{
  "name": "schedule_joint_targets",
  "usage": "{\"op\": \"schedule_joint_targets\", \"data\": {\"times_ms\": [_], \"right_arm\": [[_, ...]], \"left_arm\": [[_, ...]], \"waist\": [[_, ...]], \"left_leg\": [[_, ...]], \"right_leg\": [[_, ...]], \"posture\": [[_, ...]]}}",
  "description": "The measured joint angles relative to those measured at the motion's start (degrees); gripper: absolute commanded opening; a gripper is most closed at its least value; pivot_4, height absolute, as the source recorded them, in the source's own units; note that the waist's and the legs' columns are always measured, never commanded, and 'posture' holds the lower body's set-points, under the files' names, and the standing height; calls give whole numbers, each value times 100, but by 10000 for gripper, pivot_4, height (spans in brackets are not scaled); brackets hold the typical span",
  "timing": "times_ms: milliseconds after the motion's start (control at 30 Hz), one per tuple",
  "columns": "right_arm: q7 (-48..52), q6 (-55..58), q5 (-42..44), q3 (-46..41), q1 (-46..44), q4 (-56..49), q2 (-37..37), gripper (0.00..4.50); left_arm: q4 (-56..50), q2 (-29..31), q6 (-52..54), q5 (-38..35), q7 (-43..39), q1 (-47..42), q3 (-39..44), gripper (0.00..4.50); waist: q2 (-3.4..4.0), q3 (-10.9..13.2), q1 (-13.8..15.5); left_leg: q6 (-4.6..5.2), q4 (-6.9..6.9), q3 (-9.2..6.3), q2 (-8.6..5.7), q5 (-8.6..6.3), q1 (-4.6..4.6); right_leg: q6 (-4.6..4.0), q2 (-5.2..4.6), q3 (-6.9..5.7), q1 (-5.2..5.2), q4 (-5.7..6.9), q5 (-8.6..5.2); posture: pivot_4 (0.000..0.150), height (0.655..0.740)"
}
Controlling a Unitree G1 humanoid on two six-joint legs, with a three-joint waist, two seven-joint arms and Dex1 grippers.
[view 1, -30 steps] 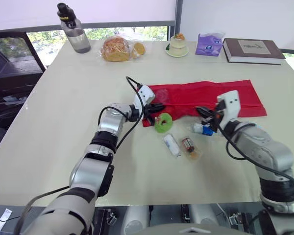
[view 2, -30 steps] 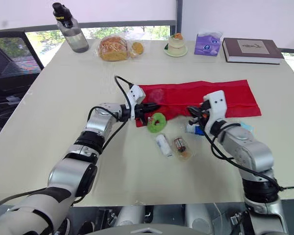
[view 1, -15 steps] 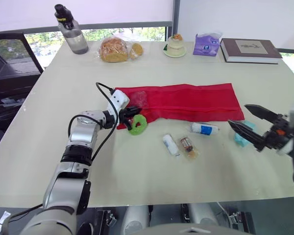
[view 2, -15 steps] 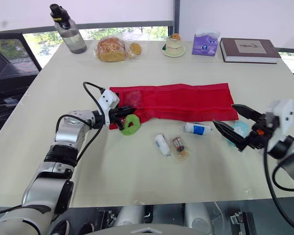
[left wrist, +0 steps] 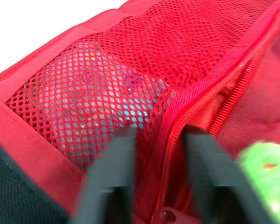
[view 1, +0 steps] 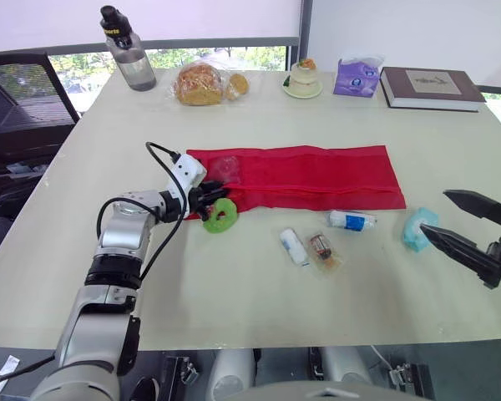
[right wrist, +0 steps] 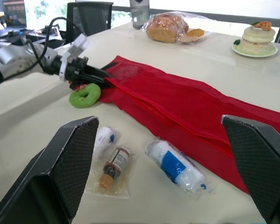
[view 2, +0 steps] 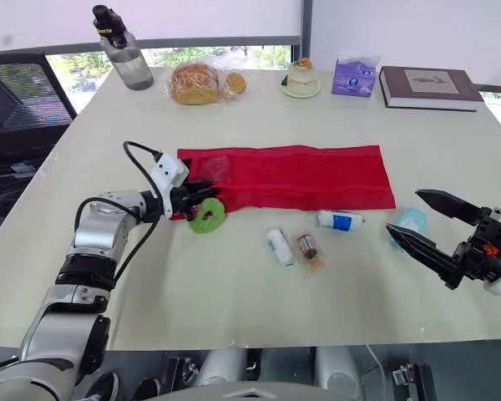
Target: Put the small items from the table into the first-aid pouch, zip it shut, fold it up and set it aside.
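Note:
The red first-aid pouch (view 1: 309,177) lies flat and unrolled across the middle of the table. My left gripper (view 1: 207,199) is at its left end, open, its fingers (left wrist: 113,177) either side of the zipper edge (left wrist: 196,100). Something bluish shows through the mesh pocket (left wrist: 102,107). A green ring (view 1: 220,215) lies right beside that gripper. In front of the pouch are a white roll (view 1: 293,247), a bagged vial (view 1: 322,249) and a blue-labelled bandage roll (view 1: 351,220). A teal packet (view 1: 417,229) lies right of them. My right gripper (view 1: 434,212) hovers wide open and empty just beyond it.
Along the far edge stand a water bottle (view 1: 127,50), bagged bread (view 1: 202,83), a small cake on a plate (view 1: 302,77), a purple tissue pack (view 1: 356,77) and a brown book (view 1: 430,86). A dark chair (view 1: 25,92) stands off the table's left side.
The left gripper pulled the pouch's end leftwards, then opened; the pouch now lies straighter. The right gripper opened and drew back from the bandage roll towards the table's right side.

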Motion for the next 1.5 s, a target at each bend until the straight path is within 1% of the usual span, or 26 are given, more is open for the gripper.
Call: {"op": "schedule_joint_targets", "data": {"times_ms": [33, 67, 100, 133, 200, 300, 433, 500, 567, 633, 800, 933, 1033, 1133, 1200, 1233, 1267, 1300, 1333, 1500], "right_arm": [[15, -52, -69, 34, 32, -3, 0, 45000], [21, -67, -87, 52, 35, -4, 0, 45000], [26, -91, -108, 75, 36, -5, 0, 45000], [28, -124, -147, 120, 33, -13, -1, 45000], [5, -199, -254, 174, 21, -21, 0, 45000], [-50, -245, -292, 275, -65, -35, 0, 45000], [-219, -250, -352, 734, -342, -179, -36, 45000], [-365, -243, -365, 897, -532, -207, -64, 45000], [-491, -236, -361, 980, -625, -227, -78, 45000], [-676, -229, -305, 1064, -708, -296, -71, 45000], [-955, -236, -280, 1067, -562, -534, 10, 45000], [-1141, -259, -257, 1013, -341, -700, 71, 45000], [-1173, -302, -263, 948, -170, -766, 119, 45000], [-1175, -373, -277, 873, -35, -811, 162, 45000], [-1164, -454, -294, 845, 42, -817, 172, 45000], [-1160, -475, -294, 845, 43, -817, 173, 45000], [-1158, -486, -294, 845, 44, -817, 173, 45000], [-1142, -513, -297, 840, 76, -817, 173, 45000], [-1123, -531, -308, 840, 132, -816, 173, 45000], [-1010, -629, -379, 840, 218, -789, 174, 45000]], "left_arm": [[32, 118, -54, 29, -106, -123, -13, 36398], [43, 167, -71, 32, -131, -179, -12, 41494], [81, 218, -80, 34, -169, -265, -13, 44173], [131, 330, -81, 41, -278, -411, -20, 44733], [164, 517, -79, 42, -568, -716, -43, 44733], [45, 472, -29, 35, -836, -869, -175, 44733], [-257, -119, 119, 157, -1186, -1128, -958, 44733], [-14, -454, -16, 387, -1196, -1353, -1332, 44733], [447, -725, -275, 659, -1059, -1673, -1560, 44733], [1047, -1048, -838, 1115, -719, -2036, -1842, 44733], [2108, -1502, -1402, 1475, -175, -2240, -1878, 44733], [2753, -1589, -1879, 1692, 59, -2553, -1875, 44733], [3064, -1660, -2092, 1738, 157, -2674, -1847, 36924], [3304, -1726, -2216, 1734, 253, -2729, -1792, 22834], [3347, -1761, -2281, 1731, 235, -2732, -1778, 14503], [3348, -1769, -2284, 1730, 229, -2732, -1772, 9260], [3348, -1775, -2285, 1728, 222, -2732, -1763, 7161], [3348, -1795, -2279, 1714, 207, -2732, -1711, 2688], [3348, -1810, -2259, 1695, 197, -2732, -1640, 810], [3348, -1830, -2164, 1651, 197, -2732, -1505, 810]], "waist": [[-4, 2, 7], [-5, 3, 8], [-6, 3, 11], [-6, 3, 13], [-6, 3, 16], [-6, 3, 20], [-7, 4, 66], [-9, 6, 64], [-10, 6, 59], [-10, 6, 42], [-13, 8, 24], [-13, 8, 28], [-13, 8, 20], [-13, 8, 19], [-13, 8, 11], [-13, 8, 11], [-13, 8, 11], [-13, 8, 13], [-13, 8, 15], [-13, 8, 14]], "left_leg": [[0, 1, 1, -1, 0, -1], [0, 1, 1, -1, 0, -2], [0, 3, 1, -1, 0, -2], [0, 4, 1, -1, 0, -3], [0, 4, 2, -2, 0, -2], [0, 4, 2, -3, 0, -3], [0, 10, 5, -11, 0, -7], [0, 14, 4, -11, 1, -9], [0, 14, 4, -11, 0, -8], [0, 14, 2, -10, 0, -9], [1, 11, 2, -10, 0, -14], [1, 11, 4, -11, 0, -10], [1, 12, 3, -11, 0, -9], [0, 13, 3, -11, 0, -10], [0, 13, 3, -11, 0, -10], [0, 13, 3, -11, 0, -10], [0, 13, 3, -11, 0, -10], [0, 13, 3, -11, 0, -10], [0, 13, 3, -11, 0, -10], [0, 13, 3, -11, 0, -10]], "right_leg": [[0, 0, -2, 0, 1, 0], [0, 0, -4, 0, 0, 0], [0, 0, -6, 1, 1, 0], [0, 0, -8, 1, 1, 0], [0, -1, -5, 3, -1, 0], [0, -1, -5, 4, -4, 0], [1, 1, -3, 8, -3, 0], [1, 3, -4, 7, -2, 0], [1, 6, -5, 8, -1, 0], [1, 7, -3, 7, -2, -1], [1, 6, -6, 5, -4, -1], [1, 6, -5, 7, -1, -1], [1, 6, -5, 7, 1, 0], [1, 6, -6, 7, 1, 0], [1, 6, -5, 7, 1, 0], [1, 6, -4, 7, 1, 0], [1, 6, -5, 7, 1, 0], [1, 6, -6, 7, 1, 0], [1, 6, -6, 7, 1, 0], [1, 6, -5, 7, 1, 0]], "posture": [[1500, 7400], [1500, 7400], [1500, 7400], [1500, 7400], [1500, 7400], [1500, 7400], [1500, 7400], [1500, 7400], [1500, 7400], [1500, 7400], [1500, 7400], [1500, 7400], [1500, 7400], [1500, 7400], [1500, 7400], [1500, 7400], [1500, 7400], [1500, 7400], [1500, 7400], [1500, 7400]]}}
